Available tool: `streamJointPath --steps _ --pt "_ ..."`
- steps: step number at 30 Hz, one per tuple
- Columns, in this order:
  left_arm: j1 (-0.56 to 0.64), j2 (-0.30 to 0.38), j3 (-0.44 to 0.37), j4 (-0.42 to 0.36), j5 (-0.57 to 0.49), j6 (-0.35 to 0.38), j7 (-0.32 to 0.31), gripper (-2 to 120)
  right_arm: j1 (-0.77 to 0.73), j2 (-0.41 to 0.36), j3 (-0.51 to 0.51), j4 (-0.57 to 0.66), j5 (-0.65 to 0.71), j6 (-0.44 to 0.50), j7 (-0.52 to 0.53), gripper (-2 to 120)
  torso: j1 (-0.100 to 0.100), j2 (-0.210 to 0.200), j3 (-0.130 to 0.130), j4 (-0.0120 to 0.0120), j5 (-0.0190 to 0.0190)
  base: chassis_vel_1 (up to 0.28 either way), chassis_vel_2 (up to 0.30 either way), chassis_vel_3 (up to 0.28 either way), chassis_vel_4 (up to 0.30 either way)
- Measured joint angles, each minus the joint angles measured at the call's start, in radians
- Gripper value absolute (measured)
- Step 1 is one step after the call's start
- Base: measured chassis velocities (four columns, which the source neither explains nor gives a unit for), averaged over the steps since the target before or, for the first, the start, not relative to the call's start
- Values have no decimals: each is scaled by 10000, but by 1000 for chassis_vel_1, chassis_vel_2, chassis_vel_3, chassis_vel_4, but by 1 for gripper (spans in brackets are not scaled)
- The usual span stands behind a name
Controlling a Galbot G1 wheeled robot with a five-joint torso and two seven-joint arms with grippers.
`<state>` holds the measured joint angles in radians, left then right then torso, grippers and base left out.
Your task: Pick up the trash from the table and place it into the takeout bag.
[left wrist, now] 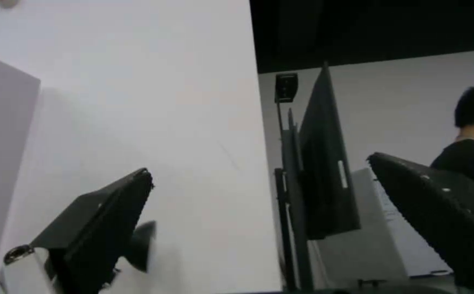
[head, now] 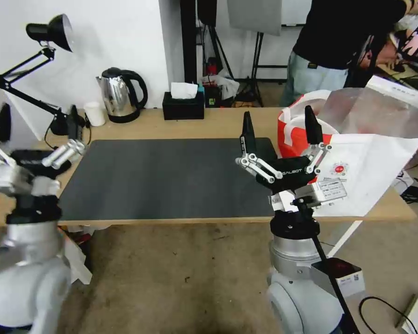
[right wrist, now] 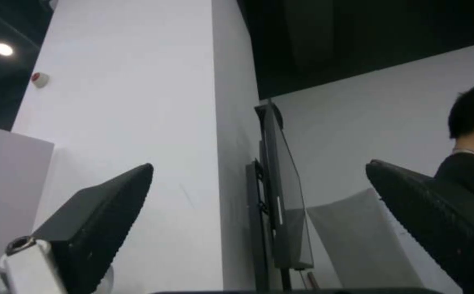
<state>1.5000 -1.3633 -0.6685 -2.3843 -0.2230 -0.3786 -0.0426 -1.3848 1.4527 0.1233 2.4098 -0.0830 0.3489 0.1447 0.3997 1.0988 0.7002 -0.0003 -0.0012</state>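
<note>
- Right end effector (head: 277, 131) gapes wide, empty, takeout bag (head: 357, 176) just beside it.
- Left end effector (left wrist: 259, 204) also wide, empty.
- Desk (head: 218, 121) mat (head: 167, 178) bare: the task looks finished.

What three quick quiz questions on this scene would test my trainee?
1. True or false: the dark grey mat has trash on it.
2. Where is the right gripper? A) inside the takeout bag B) raised beside it, fingers apart C) on the tissue box
3. Fill in: the left gripper is by the table's ____ end.

Key: 1 false; 2 B; 3 left, near the desk lamp.
</note>
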Motion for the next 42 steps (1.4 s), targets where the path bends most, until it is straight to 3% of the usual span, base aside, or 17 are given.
streamJointPath --steps 3,7,18,42 --pt "52 -550 813 173 607 -66 -217 100 -58 25 48 0 -4 -30 -2 100 0 -1 0 0 -3 0 0 0 0" --pt "119 -921 1191 366 929 -163 -293 100 -136 5 140 1 -14 -41 -10 100 0 0 0 1 -2 0 0 0 0" --pt "132 -1516 2031 652 773 10 -317 100 -173 87 75 -57 -58 -32 -32 100 0 0 0 2 -2 0 0 0 0" --pt "-331 -1984 2107 864 1071 -206 -306 100 135 229 76 -530 -57 -19 -312 100 2 0 0 2 -2 0 0 0 0"
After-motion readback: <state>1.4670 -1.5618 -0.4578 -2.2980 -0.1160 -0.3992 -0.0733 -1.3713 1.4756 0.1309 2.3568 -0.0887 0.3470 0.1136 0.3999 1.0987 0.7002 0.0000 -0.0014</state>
